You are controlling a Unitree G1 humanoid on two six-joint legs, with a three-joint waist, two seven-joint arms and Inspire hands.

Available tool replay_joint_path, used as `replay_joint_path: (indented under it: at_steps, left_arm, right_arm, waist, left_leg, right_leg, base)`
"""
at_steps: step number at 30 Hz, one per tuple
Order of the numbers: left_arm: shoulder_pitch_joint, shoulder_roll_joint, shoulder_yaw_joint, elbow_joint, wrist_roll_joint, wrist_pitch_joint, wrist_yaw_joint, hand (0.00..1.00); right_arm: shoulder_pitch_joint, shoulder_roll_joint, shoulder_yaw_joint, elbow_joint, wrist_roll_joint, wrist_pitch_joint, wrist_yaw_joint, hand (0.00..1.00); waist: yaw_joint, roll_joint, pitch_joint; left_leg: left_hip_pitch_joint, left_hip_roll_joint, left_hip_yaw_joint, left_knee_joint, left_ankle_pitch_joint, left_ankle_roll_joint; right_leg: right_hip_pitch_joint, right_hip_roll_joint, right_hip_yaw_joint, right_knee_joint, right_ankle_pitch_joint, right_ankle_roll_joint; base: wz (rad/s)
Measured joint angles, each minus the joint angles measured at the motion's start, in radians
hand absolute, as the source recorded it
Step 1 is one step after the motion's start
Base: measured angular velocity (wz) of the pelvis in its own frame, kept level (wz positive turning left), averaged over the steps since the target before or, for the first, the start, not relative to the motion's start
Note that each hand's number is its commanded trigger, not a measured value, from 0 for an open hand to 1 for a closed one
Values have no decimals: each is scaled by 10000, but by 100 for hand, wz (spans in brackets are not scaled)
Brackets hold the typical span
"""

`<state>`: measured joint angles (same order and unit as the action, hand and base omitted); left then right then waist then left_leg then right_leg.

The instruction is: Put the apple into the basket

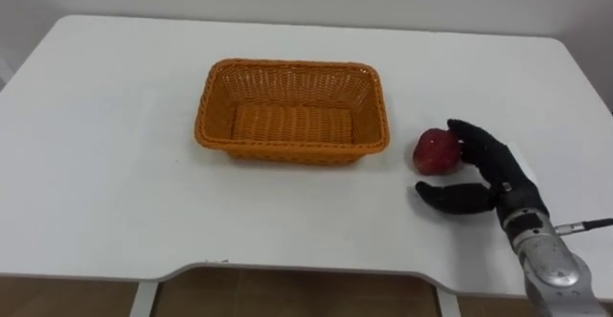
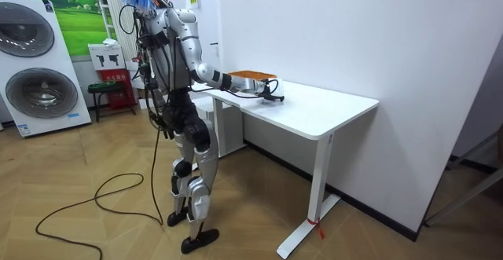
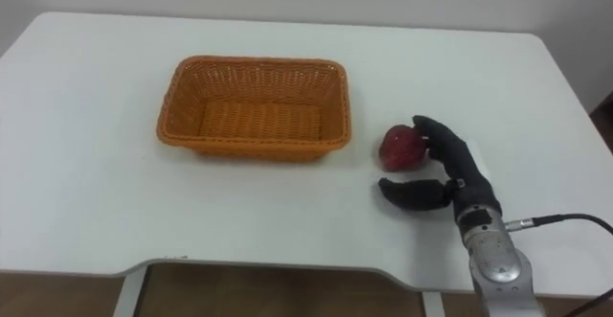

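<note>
A red apple [image 1: 436, 150] lies on the white table [image 1: 96, 183], just right of an empty orange wicker basket [image 1: 213, 106]. My right hand [image 1: 490, 169] comes in from the lower right and sits beside the apple. Its fingers [image 1: 469, 135] reach along the apple's right side, and the thumb [image 1: 450, 198] stretches out on the table in front of it. The hand is open, cupped round the apple without closing on it. In the room view I stand at the table's long front side with the right arm stretched over the tabletop toward the basket [image 2: 253, 75].
The table's front edge [image 1: 287, 271] runs close below the hand, and its right edge lies just beyond the forearm. Washing machines [image 2: 39, 64] stand against the wall behind me in the room view.
</note>
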<state>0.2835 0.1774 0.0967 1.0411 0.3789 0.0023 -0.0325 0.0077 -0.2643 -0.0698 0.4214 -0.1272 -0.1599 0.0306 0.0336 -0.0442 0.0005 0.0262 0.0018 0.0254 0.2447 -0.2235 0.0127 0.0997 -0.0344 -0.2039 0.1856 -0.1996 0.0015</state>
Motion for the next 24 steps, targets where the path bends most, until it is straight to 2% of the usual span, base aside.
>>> replay_joint_path:
  at_steps: [4, 10, 19, 24]
  left_arm:
    - [-26, 0, 15, -15, 94, 45, 5, 0]
    - [-15, -4, 64, -4, 93, 194, 15, 0]
    - [-58, -6, 68, -2, 61, 207, 9, 0]
    - [-71, -35, 68, 11, 56, 302, 41, 0]
  right_arm:
    - [-212, 10, -14, 374, -257, -5, -265, 100]
    - [-182, 113, -11, 367, -297, 24, -430, 100]
    - [-174, 233, 62, 314, -286, 83, -665, 100]
    - [-135, 302, 117, 289, 275, 205, -1032, 100]
  waist:
    - [4, -3, -44]
    - [15, 11, -50]
    - [-10, 22, -65]
    - [-9, -8, -55]
  left_leg:
    - [14, -1, -43, 72, -8, -3]
    - [15, 0, -48, 94, -20, -8]
    - [24, 1, -17, 95, -19, -7]
    - [47, -13, 21, -45, -15, -6]
  right_leg:
    - [39, -5, -12, 0, 0, -1]
    - [29, -1, 0, 4, 2, -4]
    - [54, 1, 66, 21, 8, -14]
    - [32, -6, 83, 5, 7, -13]
  base:
    - [0]
    - [0]
    - [0]
    - [0]
